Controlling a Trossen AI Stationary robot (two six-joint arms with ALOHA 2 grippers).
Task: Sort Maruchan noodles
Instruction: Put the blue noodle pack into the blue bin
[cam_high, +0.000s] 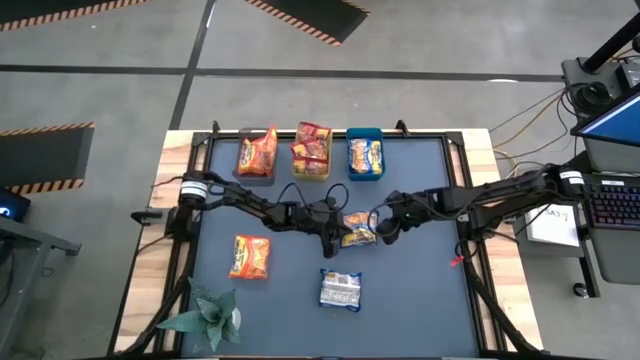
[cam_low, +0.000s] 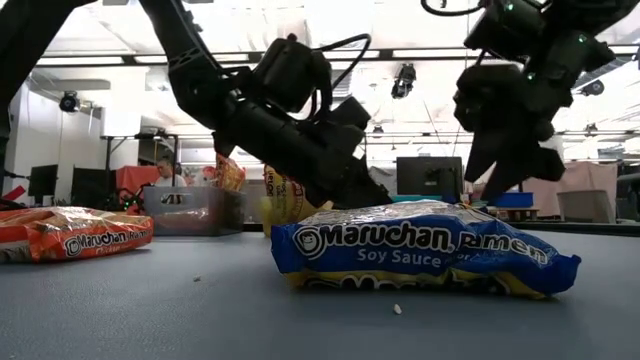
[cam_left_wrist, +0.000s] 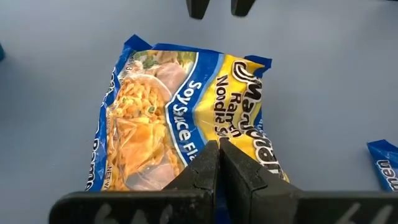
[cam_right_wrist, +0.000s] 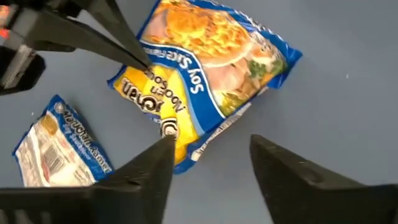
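A blue-and-yellow Maruchan packet (cam_high: 358, 228) lies flat at the middle of the table, printed side up. My left gripper (cam_left_wrist: 219, 143) reaches in from the left, shut, its tips on the packet's upper face. My right gripper (cam_right_wrist: 211, 149) hovers open just above the packet's right end (cam_low: 520, 255), touching nothing. An orange packet (cam_high: 250, 256) lies on the left of the table. A silvery-white packet (cam_high: 340, 290) lies nearer the front. More packets sit in the grey bin (cam_high: 257, 178), the yellow bin (cam_high: 312, 176) and the blue bin (cam_high: 365, 133) at the far edge. My left gripper has its shut fingertips (cam_left_wrist: 208, 152) on the middle of the packet's upper face (cam_left_wrist: 205, 127), at the blue band beside the yellow panel. The fingers slant down from the table's left side. The film creases there; whether a fold is pinched between them, I cannot tell. The packet rests on the table.
A green leafy plant (cam_high: 205, 315) stands at the near left corner. The three bins line the far edge. Both arms meet over the table's middle, with bare mat to the right and the near right. Desks, monitors and a keyboard stand beyond the table.
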